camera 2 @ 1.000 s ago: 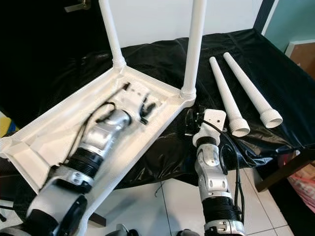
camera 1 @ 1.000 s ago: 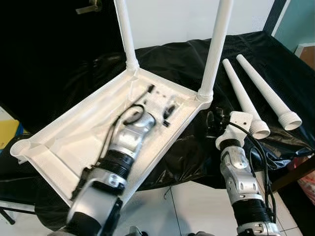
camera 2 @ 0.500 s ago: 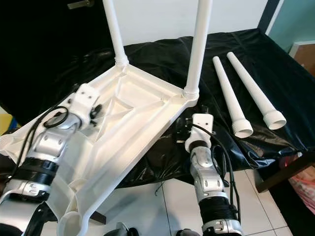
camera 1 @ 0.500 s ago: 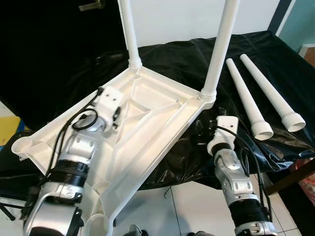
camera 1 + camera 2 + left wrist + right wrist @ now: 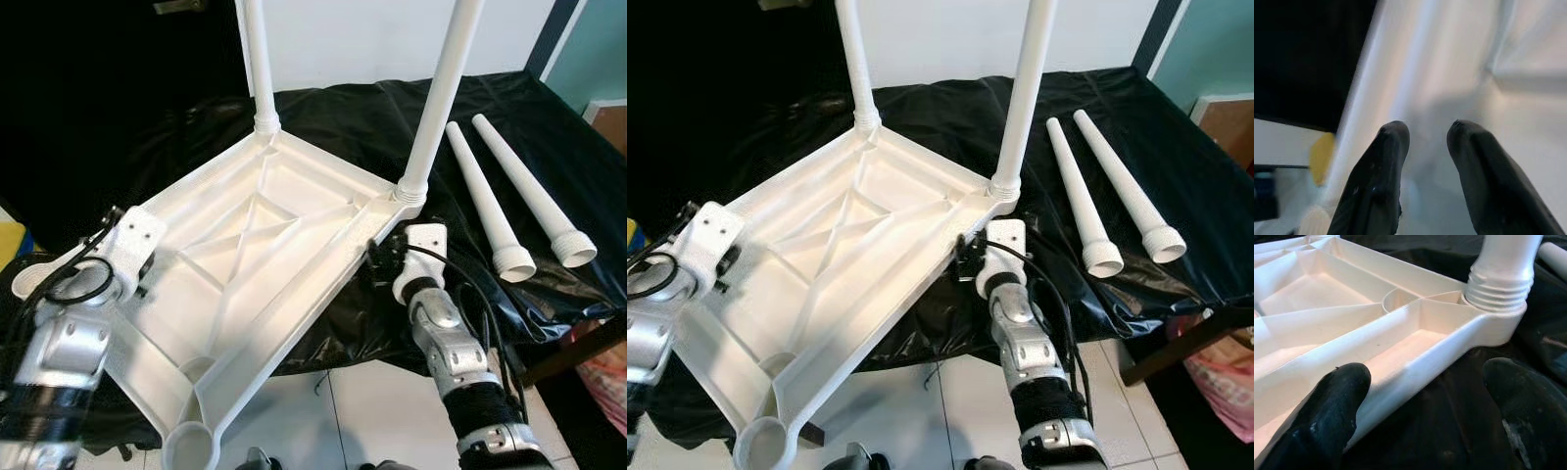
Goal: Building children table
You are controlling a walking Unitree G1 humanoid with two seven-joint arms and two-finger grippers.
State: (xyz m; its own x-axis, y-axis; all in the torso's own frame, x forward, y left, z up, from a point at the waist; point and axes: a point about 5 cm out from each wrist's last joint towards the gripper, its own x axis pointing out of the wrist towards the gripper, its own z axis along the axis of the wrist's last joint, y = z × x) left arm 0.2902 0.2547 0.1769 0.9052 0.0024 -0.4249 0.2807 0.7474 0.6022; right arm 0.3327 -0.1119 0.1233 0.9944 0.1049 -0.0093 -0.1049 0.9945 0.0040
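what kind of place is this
Probably a room in a home, used as an assembly spot: an upturned white table top on a black sheet, loose legs, tiled floor.

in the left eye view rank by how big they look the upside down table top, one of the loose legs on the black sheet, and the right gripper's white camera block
1. Table top.
2. Loose leg; the other loose leg looks about alike.
3. Camera block on the right gripper, though nearer the camera.

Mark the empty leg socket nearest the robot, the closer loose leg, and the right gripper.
empty leg socket (image 5: 190, 449): left eye view, on its round rim.
closer loose leg (image 5: 479, 191): left eye view, mid-shaft.
right gripper (image 5: 1425, 416): right wrist view, between the fingertips.
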